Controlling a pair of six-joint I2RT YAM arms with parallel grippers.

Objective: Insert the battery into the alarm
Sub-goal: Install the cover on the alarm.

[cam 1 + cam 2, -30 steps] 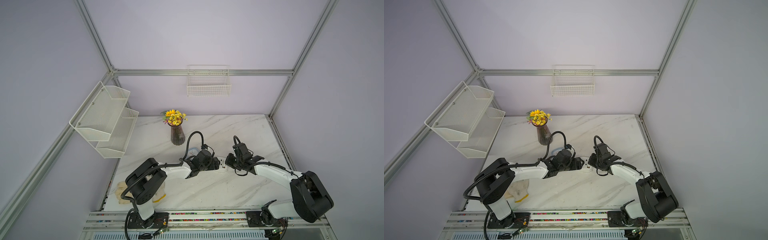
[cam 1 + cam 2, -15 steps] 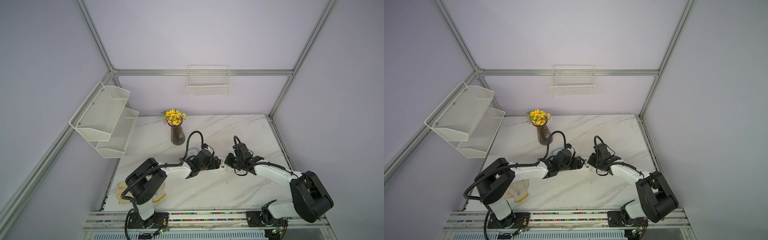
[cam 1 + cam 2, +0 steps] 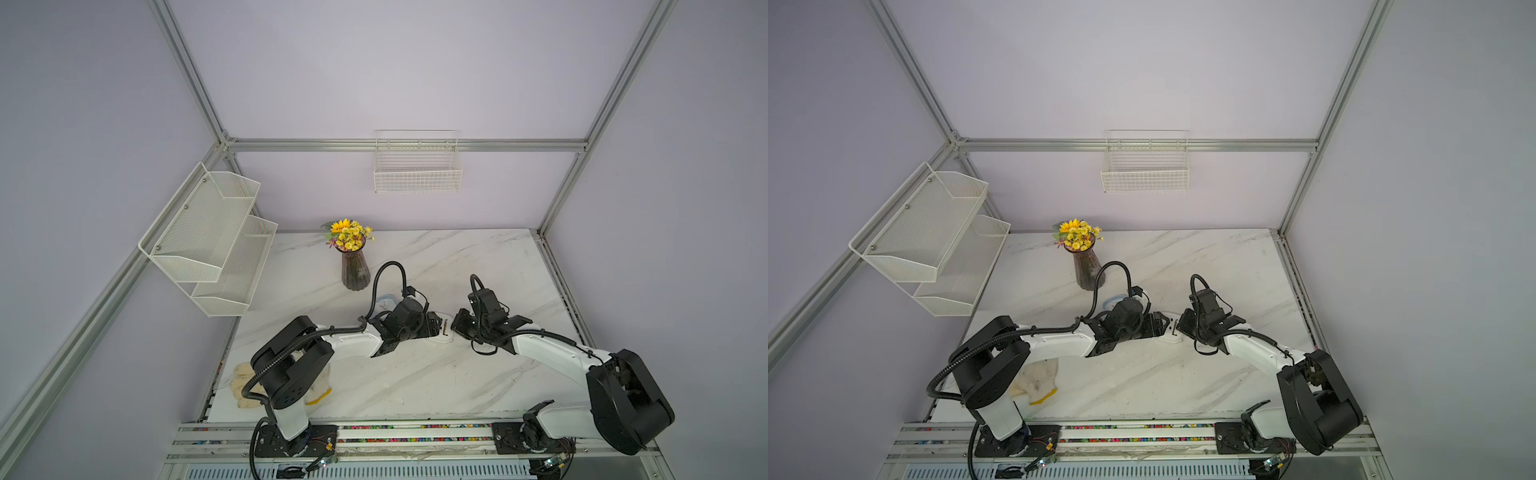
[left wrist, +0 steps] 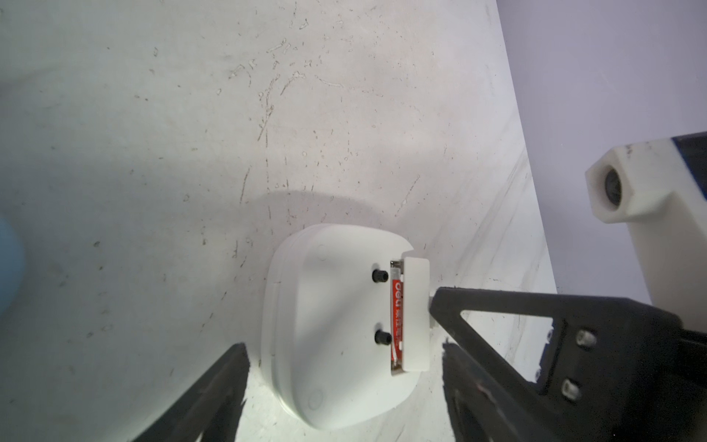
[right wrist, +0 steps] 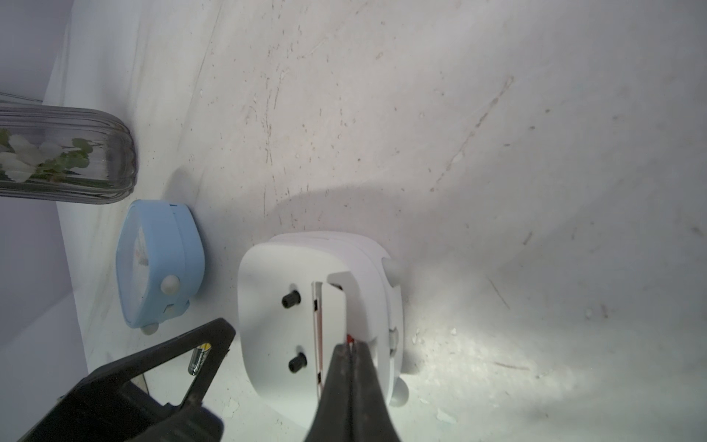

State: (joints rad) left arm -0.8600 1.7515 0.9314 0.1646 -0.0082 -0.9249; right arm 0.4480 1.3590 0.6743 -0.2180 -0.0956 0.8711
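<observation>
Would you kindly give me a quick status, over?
Left claw open astride alarm. Right claw shut, tips at cover. Battery in alarm, cover ajar. Blue clock aside.

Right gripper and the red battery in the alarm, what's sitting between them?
The white battery cover, in the left wrist view; the shut right gripper sits at its outer edge.
</observation>
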